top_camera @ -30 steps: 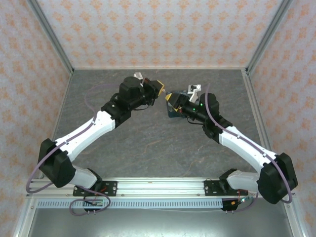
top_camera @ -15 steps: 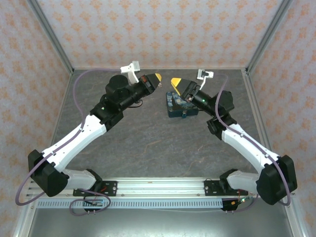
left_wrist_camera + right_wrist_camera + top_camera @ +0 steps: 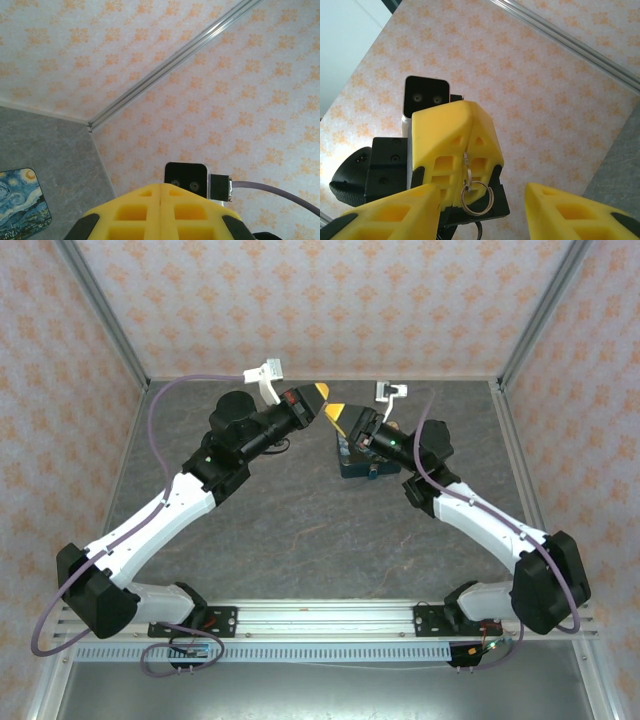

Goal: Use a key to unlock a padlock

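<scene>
The left gripper [image 3: 319,397] pinches the key [image 3: 467,165] in its jaws (the right wrist view shows its ring [image 3: 463,199] dangling). The right gripper [image 3: 337,417] faces it, jaws wide, above the painted box [image 3: 358,458] on the worktop [image 3: 300,520]. The padlock is too small to pick out.

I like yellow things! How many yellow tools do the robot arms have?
2. The left tool is shut, with a key ring dangling from it; the right tool is open, facing it near the starry-night box.
</scene>
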Controlling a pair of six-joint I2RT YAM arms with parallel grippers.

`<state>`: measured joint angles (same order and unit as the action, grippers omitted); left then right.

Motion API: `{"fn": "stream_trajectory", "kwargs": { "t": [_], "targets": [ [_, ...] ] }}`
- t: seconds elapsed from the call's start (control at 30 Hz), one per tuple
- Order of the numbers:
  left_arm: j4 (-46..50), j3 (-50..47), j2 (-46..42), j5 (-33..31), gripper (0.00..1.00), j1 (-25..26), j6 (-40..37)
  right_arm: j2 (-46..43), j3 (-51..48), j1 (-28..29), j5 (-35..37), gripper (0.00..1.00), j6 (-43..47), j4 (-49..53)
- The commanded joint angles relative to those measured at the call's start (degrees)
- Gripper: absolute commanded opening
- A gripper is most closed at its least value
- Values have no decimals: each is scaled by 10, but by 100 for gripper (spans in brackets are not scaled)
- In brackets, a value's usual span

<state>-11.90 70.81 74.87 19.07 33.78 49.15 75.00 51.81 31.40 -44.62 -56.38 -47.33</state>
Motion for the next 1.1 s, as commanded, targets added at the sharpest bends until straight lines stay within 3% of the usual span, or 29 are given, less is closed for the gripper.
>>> {"fn": "stream_trajectory", "kwargs": {
  "t": [0.0, 0.47, 1.07],
  "targets": [
    [-26, 15, -4, 2, 0, 3, -3, -1, 21, 4, -6, 44, 3, -37],
    [-17, 12, 1, 3, 0, 3, -2, 8, 33, 6, 2, 21, 0, -24],
    [-28, 4, 2, 16, 0, 3, -3, 23, 39, 5, 16, 13, -21, -23]
  ]
}}
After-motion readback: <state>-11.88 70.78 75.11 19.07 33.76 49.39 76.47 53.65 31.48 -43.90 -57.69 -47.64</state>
